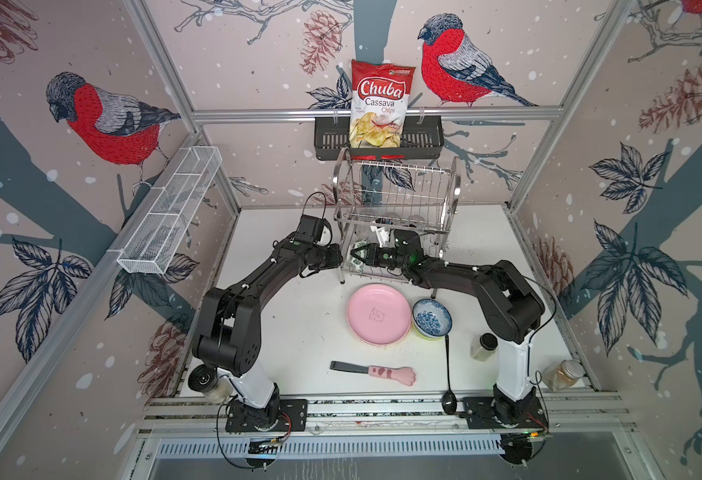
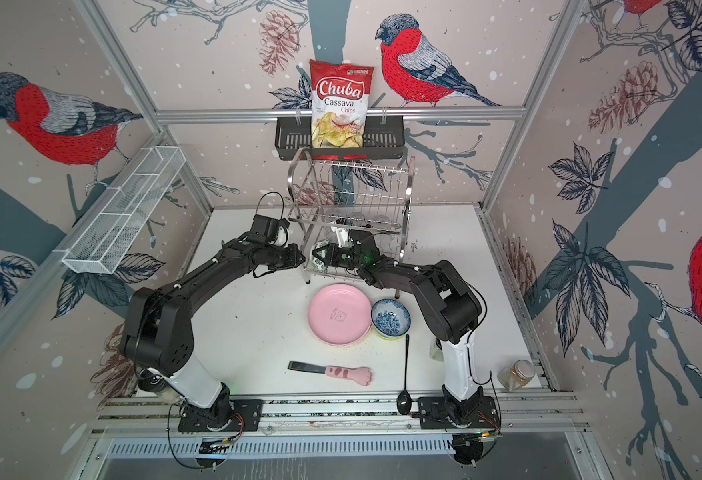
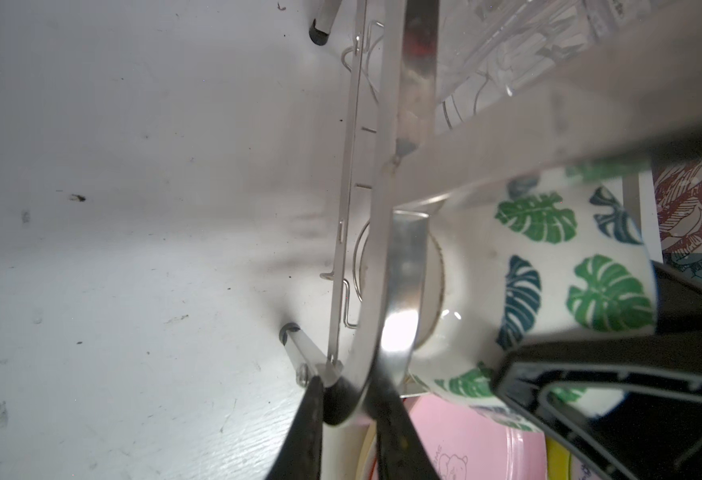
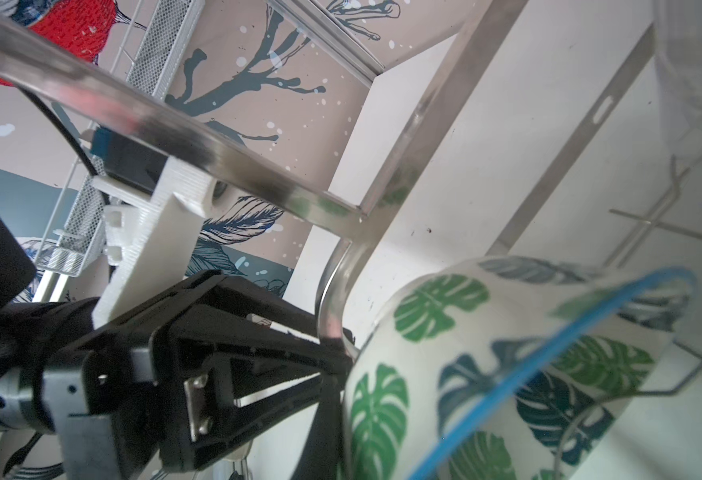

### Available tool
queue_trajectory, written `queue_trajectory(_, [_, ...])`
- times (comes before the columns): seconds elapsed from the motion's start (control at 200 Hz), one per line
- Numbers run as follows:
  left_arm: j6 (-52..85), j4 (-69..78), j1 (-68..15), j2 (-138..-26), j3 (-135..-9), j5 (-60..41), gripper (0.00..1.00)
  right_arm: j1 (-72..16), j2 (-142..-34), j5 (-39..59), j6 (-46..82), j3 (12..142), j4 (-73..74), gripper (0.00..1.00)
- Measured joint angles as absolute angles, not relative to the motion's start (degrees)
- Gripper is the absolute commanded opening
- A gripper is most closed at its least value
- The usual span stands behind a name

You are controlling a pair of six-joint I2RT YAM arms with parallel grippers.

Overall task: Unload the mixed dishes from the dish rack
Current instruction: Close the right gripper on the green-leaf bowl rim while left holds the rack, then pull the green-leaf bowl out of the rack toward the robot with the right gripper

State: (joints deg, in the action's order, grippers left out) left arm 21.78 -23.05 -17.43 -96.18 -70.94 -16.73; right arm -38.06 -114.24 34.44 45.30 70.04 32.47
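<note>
The steel dish rack (image 1: 399,189) stands at the back of the table. My left gripper (image 1: 340,257) (image 3: 347,395) is shut on the curved steel band at the rack's lower left side. My right gripper (image 1: 354,253) reaches across into the lower tier and is shut on the rim of the green-leaf bowl (image 3: 548,266) (image 4: 486,353), which is tipped on its side. One black finger (image 4: 324,419) lies against the bowl's outer wall. A clear glass (image 3: 528,50) stands in the rack behind the bowl. A pink plate (image 1: 378,316) and a blue-white bowl (image 1: 431,318) sit on the table in front.
A black spoon (image 1: 448,374) and a pink paw-handled tool (image 1: 382,373) lie near the front edge. Small jars (image 1: 482,345) (image 1: 563,374) stand by the right arm's base. A black basket (image 1: 424,137) with a chips bag hangs on the back wall. A white mesh tray (image 1: 170,212) hangs at the left.
</note>
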Motion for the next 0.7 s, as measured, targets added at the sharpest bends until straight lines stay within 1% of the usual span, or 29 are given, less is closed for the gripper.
queue_trajectory(0.325, [21.56,-21.23,-17.37,-96.51,-70.96,-14.59,0.19,-37.76,-113.08,40.36,54.26,68.38,45.74,0.0])
queue_trajectory(0.52, [21.61,-21.23,-17.37,-96.53,-70.96,-14.57,0.19,-37.74,-113.01,41.01,55.88,68.23,47.18,0.0])
queue_trajectory(0.7, [21.61,-21.23,-17.37,-96.49,-70.96,-14.57,0.19,-37.76,-111.98,41.1,56.47,67.94,45.67,0.0])
